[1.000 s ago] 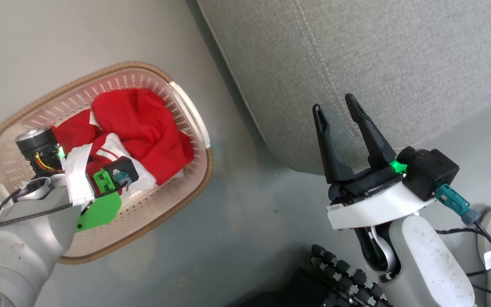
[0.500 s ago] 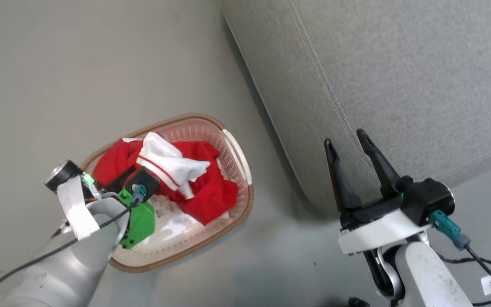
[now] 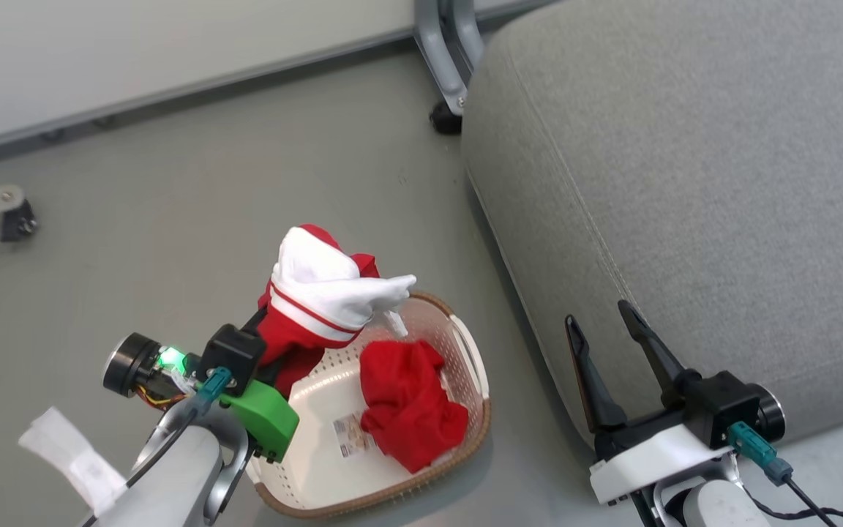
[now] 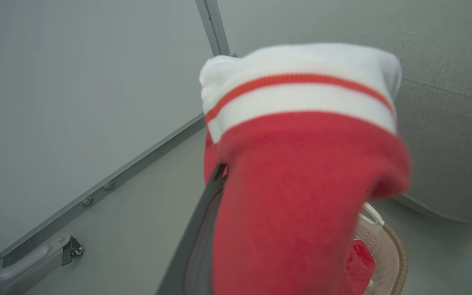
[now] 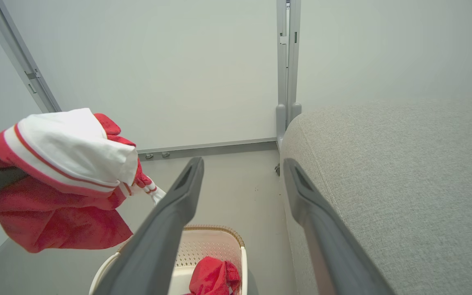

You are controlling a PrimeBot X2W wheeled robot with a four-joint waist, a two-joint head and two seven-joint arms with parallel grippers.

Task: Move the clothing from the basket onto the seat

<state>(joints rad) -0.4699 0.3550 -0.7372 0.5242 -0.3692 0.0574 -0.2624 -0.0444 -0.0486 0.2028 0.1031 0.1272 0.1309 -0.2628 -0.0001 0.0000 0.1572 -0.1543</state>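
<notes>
**One garment up in your left gripper, one left in the basket**

Nearest you, your right gripper (image 3: pixel 598 316) hangs empty with its two dark fingers spread wide, pointing along the front edge of the seat (image 3: pixel 685 183) and touching nothing.

Your left gripper (image 3: pixel 264 344) carries the striped garment (image 3: pixel 326 293). The cloth drapes over the fingers and hides them, so you cannot see the gap, but the garment hangs from them, clear above the far left rim of the basket (image 3: pixel 484 432). Its white panel with a thin red stripe sits on top and the red part hangs below.

Just beyond, the basket stands on the grey floor (image 3: pixel 173 219), close beside the seat's front corner. The plain red garment (image 3: pixel 407 402) lies crumpled inside it toward the seat side, next to the label (image 3: pixel 352 433) on the basket's bottom.

The seat's cushion top is bare. Farther off, a grey metal frame leg (image 3: pixel 451 58) stands at the seat's far corner against the pale wall (image 3: pixel 136 44).
</notes>
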